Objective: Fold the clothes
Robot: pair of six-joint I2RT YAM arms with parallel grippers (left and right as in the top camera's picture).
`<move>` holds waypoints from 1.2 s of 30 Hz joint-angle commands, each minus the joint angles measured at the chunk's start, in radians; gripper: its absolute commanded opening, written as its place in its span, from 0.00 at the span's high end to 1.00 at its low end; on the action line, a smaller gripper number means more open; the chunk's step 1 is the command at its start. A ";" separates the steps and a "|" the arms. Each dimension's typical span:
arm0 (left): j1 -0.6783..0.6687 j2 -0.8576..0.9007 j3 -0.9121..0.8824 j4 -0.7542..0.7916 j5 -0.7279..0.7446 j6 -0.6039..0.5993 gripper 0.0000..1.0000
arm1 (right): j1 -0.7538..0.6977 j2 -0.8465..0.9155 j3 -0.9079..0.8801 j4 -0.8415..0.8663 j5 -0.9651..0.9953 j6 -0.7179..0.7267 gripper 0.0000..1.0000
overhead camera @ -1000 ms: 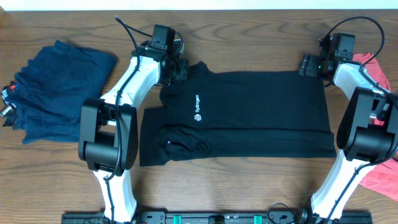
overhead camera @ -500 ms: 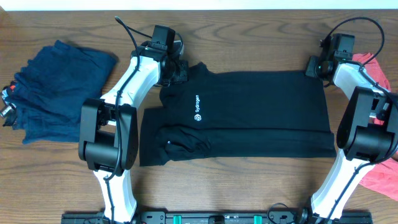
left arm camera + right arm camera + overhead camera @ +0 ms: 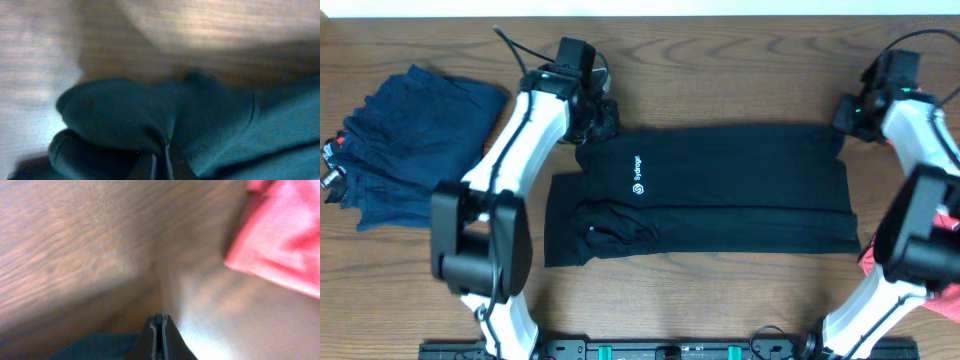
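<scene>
Since the left claw clamps a shoulder of the black top and the right claw is closed at its hem corner, lift both evenly, keeping the edge between them taut.

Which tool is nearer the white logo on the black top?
Left. The left tool pinches the black top just beyond the white logo; the right tool sits at the top's opposite corner.

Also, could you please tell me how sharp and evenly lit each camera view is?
Overhead view: sharp, evenly lit, the black long-sleeved fabric top and brown wooden table crisp. Left wrist view: blurred, the top looks teal, pale glare on the table at left. Right wrist view: blurred, the coral-red fabric garment out of focus, a bright patch on the wood at lower centre.
</scene>
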 commanded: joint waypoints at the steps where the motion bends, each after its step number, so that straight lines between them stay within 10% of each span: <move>1: 0.004 -0.056 0.010 -0.088 -0.005 -0.005 0.94 | -0.011 -0.110 0.001 -0.087 0.035 0.017 0.99; 15: 0.000 -0.069 -0.002 -0.562 -0.005 -0.005 0.94 | -0.011 -0.202 0.001 -0.646 0.204 0.017 0.99; 36: -0.108 -0.069 -0.173 -0.561 -0.107 -0.055 0.94 | -0.011 -0.202 -0.105 -0.632 0.278 0.014 0.99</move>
